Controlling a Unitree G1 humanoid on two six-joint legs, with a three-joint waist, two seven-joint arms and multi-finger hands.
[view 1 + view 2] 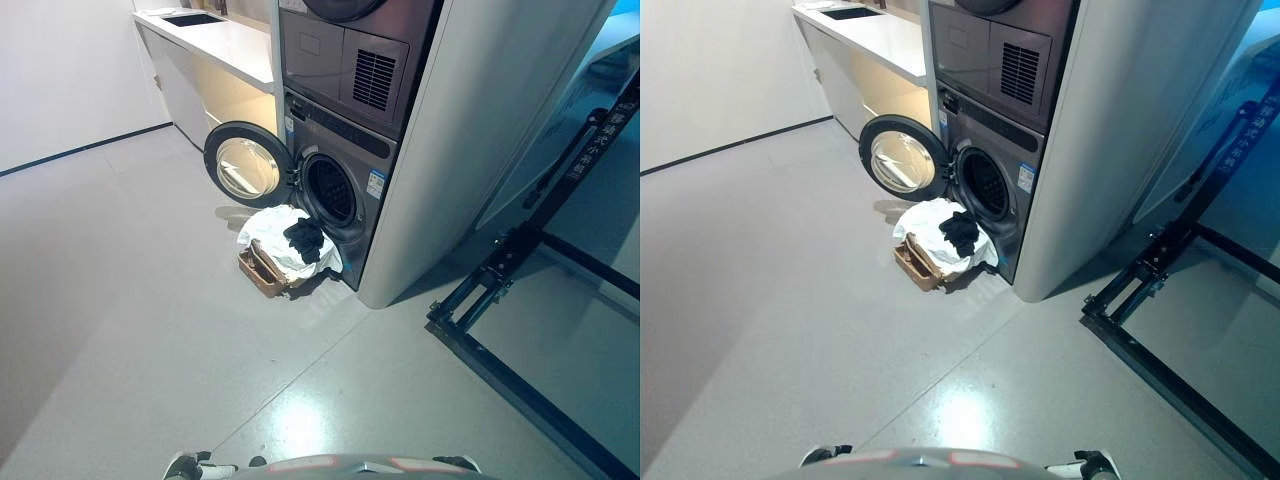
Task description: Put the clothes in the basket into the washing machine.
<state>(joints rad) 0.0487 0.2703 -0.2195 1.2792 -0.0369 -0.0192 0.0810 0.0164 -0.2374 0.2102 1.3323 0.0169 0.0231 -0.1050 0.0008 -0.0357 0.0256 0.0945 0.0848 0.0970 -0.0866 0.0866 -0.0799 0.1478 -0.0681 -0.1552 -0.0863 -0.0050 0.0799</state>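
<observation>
Room: a laundry corner is shown, with a pale grey floor (150,330), a white wall (60,70) at the left and a white counter (225,40) along the back.
Washing machine (345,180): one grey front-loader is seen, built into a white cabinet (480,130) beneath a second grey appliance (355,60).
Door (247,165): one round door is swung fully open to the left, so that the dark drum opening (330,190) is exposed.
Basket (260,270): one brown basket is set on the floor just in front of the drum opening, close to the machine.
Clothes: a white garment (270,235) is heaped over the basket, and one black garment (305,238) is laid on top of it; further items cannot be counted.
Frame (520,260): one black metal frame is placed on the floor at the right.
Left hand (190,466): only a small part is seen at the bottom edge, well apart from the basket; the state of its fingers cannot be told.
Right hand (1092,466): likewise barely seen at the bottom edge, well apart from the clothes; the state of its fingers cannot be told.
</observation>
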